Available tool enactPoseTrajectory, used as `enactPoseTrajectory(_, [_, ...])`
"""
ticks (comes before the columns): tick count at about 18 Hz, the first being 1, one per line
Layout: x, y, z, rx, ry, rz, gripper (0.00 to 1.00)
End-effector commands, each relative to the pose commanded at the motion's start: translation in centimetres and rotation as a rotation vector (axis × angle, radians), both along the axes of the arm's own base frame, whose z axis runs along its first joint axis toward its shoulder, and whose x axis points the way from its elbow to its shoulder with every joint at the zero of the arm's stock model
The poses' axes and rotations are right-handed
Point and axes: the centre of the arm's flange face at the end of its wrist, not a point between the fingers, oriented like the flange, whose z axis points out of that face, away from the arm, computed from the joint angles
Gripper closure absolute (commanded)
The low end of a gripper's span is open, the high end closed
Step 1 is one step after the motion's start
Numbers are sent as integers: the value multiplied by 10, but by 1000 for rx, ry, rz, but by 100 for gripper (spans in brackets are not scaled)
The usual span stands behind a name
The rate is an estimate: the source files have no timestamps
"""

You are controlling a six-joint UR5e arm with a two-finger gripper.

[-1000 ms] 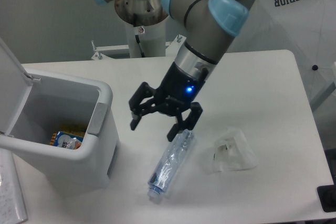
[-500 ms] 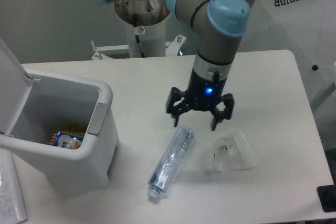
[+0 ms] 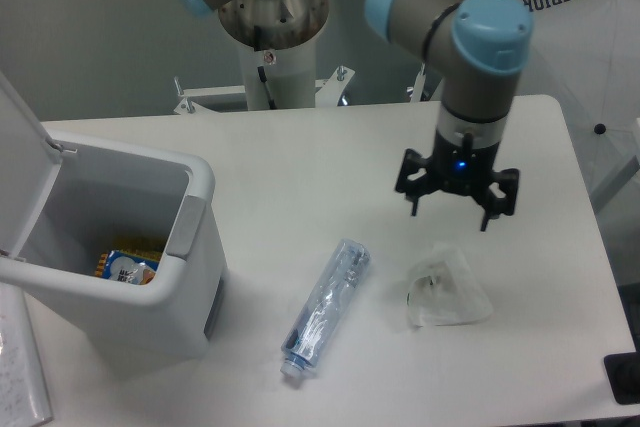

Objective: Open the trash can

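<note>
Bottle (image 3: 325, 307), clear wrapper (image 3: 447, 290) on table; pincer (image 3: 456, 208) spread, above wrapper.

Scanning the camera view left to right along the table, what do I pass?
Trash can with its lid up → clear plastic bottle lying on its side → crumpled clear plastic wrapper, with the open end effector hovering well above it.

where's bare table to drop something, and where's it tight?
Free: the wide strip between the trash can and the pincer, behind the clear plastic bottle; also the front right corner, past the crumpled clear wrapper. Tight: the gap between bottle and wrapper, and under the open pincer.
</note>
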Motion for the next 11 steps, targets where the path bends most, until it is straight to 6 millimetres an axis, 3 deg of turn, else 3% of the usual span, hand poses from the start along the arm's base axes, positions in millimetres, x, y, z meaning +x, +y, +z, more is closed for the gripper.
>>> enactPoseTrajectory(3, [-8, 8, 5, -42, 0, -31, 0])
enactPoseTrajectory(11, [-3, 13, 6, -42, 0, -42, 0])
